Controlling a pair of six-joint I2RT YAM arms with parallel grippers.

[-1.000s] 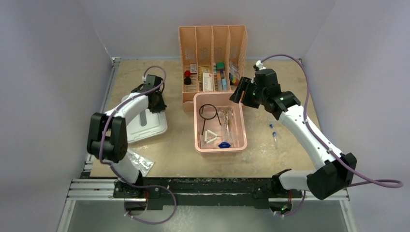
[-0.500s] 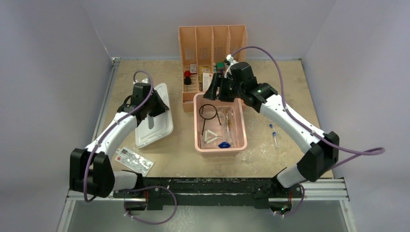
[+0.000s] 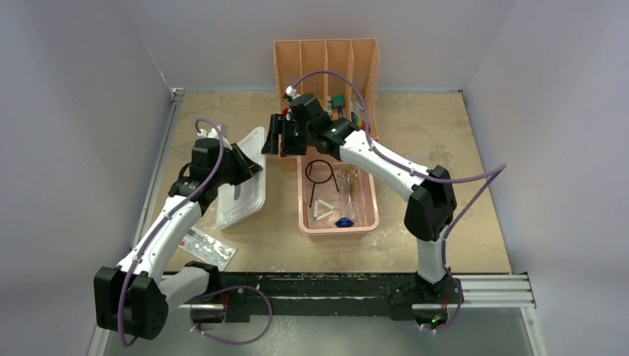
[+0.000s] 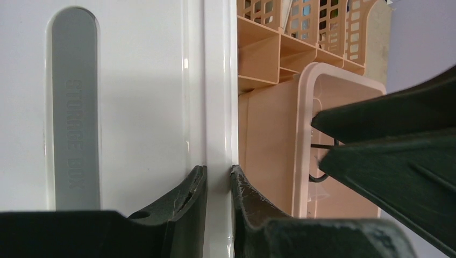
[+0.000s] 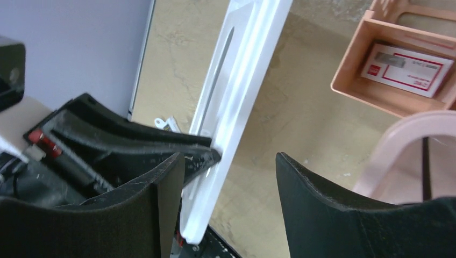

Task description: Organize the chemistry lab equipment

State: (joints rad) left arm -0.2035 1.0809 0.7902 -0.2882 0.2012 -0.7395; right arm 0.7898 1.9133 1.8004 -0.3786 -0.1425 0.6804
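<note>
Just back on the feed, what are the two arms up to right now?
The left gripper is shut on the rim of the white lid and holds it tilted up beside the pink bin. The right gripper reaches across with its fingers open close to the lid's far end, not gripping it. In the bin lie the wire ring, the white triangle and clear tubes.

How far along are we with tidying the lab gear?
Done: the wire ring, white triangle and clear tubes lie in the pink bin. In hand: the left gripper pinches the white lid by its edge, tilted up, with the open right gripper beside it. Left: lid not on the bin; a clear packet lies loose on the table.
</note>
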